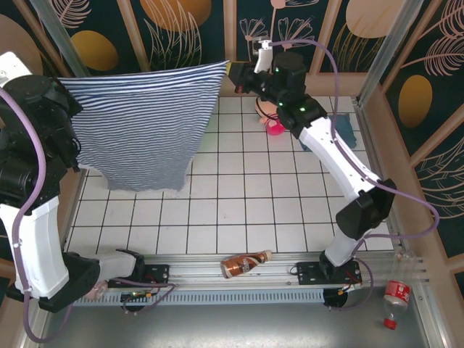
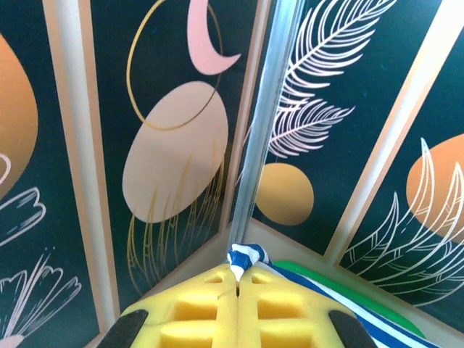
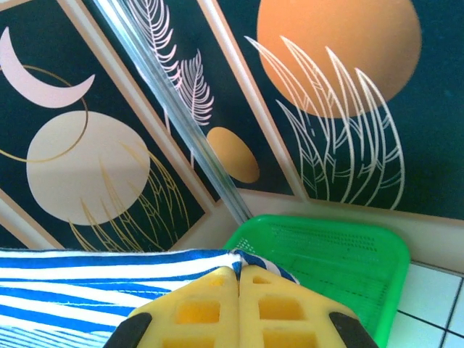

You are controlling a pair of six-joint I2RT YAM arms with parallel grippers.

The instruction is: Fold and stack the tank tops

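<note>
Striped top [image 1: 141, 123] hangs spread in the air above the table [image 1: 239, 217], stretched by its upper edge between both arms. The left gripper [image 2: 238, 281] has its fingers together, clamped on one corner. The right gripper [image 3: 238, 272] is clamped likewise on the other corner. The teal top [image 1: 344, 132] lies on the table at far right.

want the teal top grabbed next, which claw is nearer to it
Right. The right claw pinches the striped top's corner at the back centre, just left of the teal top; the left claw pinches the other corner far across at the left edge.
</note>
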